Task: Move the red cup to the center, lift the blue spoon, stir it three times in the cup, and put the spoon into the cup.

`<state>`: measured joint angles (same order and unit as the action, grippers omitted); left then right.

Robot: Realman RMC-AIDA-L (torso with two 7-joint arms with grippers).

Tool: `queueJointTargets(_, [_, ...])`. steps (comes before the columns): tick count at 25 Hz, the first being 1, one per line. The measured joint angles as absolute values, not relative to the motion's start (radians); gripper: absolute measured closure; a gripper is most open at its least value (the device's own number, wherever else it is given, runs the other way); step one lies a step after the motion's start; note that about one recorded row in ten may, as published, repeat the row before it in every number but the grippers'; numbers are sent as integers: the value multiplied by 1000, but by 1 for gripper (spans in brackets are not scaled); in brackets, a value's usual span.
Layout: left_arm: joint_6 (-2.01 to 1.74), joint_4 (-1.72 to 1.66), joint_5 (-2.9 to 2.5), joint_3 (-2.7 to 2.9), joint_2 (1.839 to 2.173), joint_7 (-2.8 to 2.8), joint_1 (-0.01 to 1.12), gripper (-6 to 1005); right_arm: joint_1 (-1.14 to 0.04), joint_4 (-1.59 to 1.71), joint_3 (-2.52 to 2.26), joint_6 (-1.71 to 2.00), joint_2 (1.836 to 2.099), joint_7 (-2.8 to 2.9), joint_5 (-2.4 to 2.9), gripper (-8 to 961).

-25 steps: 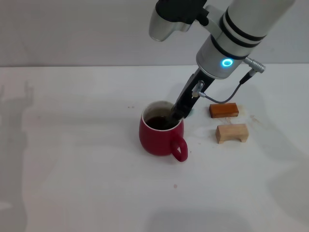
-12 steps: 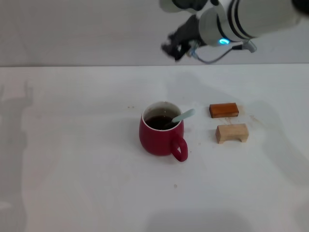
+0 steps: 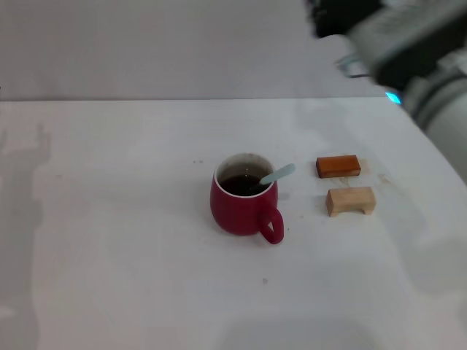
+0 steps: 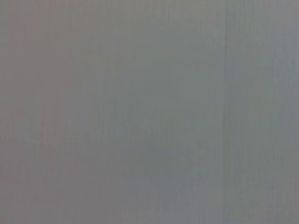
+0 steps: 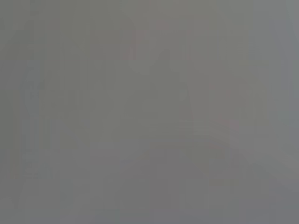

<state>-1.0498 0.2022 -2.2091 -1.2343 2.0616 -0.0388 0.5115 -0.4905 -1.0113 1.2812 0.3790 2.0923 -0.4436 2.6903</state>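
Spoon placement is reading as complete: the blue spoon is leaning inside the red cup, handle toward the wooden blocks. Right arm is sitting above them; claw state cannot be determined. Next move, by judgement: parking only.

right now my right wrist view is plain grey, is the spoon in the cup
Observer: Yes. The head view shows the blue spoon in the red cup, its handle over the rim.
Operator: which way does it lean
Observer: Toward the orange block on the cup's right.
Operator: is my arm near it
Observer: No, the right arm is high at the far right, apart from the cup.
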Motion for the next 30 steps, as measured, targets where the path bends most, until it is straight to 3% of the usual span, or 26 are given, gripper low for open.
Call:
queueJointTargets(4, [-1049, 205, -2209, -1221, 2062, -39, 512, 338, -417, -878, 1200, 811, 2092, -521, 2290, 669])
queueJointTargets(11, [-1046, 199, -2209, -1192, 2063, -41, 517, 338, -399, -686, 1041, 1158, 2089, -552, 1841, 656])
queueJointTargets(30, [-1103, 204, -2209, -1167, 2060, -41, 472, 338, -263, -564, 892, 1200, 2071, -375, 1861, 623])
